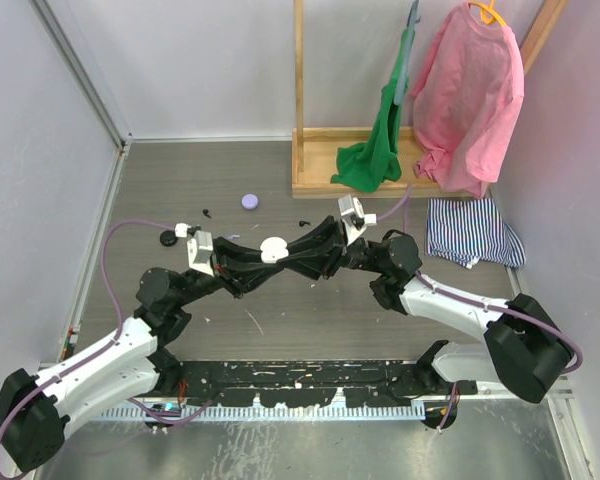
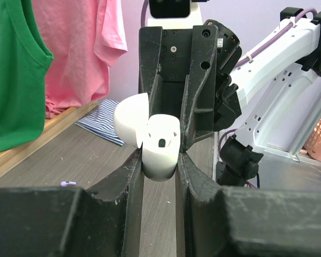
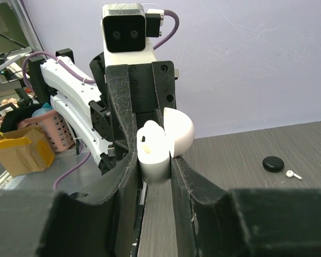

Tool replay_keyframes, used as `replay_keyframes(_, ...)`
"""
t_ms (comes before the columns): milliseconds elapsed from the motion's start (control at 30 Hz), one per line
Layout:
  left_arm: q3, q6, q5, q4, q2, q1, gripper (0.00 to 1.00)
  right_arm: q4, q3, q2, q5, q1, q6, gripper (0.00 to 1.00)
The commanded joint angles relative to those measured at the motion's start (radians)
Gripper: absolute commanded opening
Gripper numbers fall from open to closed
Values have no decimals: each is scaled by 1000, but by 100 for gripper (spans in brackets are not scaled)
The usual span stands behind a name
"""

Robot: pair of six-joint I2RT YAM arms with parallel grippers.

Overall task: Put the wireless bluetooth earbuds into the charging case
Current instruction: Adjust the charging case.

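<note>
The charging case [image 2: 159,147] was plain white; the left gripper [image 2: 160,156] and right gripper [image 3: 154,156] were matt black. The table [image 1: 280,320] showed grey wood grain. Near its far edge lay a lilac puck [image 1: 250,200], and toward its left edge a black puck [image 1: 167,238]. One earbud [image 2: 68,183] was lilac and a second earbud [image 3: 294,174] white. At the far right corner were a green top [image 1: 380,140], a pink shirt [image 1: 467,95] and a blue-and-white striped cloth [image 1: 472,230].

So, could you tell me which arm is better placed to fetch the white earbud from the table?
Probably left. Both the left gripper and right gripper clamp the open white charging case; the white earbud lies by the black case on the left arm's side.
</note>
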Motion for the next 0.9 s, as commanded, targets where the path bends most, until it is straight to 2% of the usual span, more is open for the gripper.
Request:
replay_keyframes(0,5,5,-76,56,-48,-1,21,-24,-7,-38,-10,12,-26,1)
replay_keyframes(467,-15,-6,-86,23,-74,-1,39,-30,-18,-69,7,4,-40,1)
replay_keyframes(733,-24,-5,-100,13,-81,-2,37,-31,-24,-74,8,1,-44,1)
replay_keyframes(867,-29,-5,-113,-1,-96,-2,28,-35,-29,-79,8,0,-49,1)
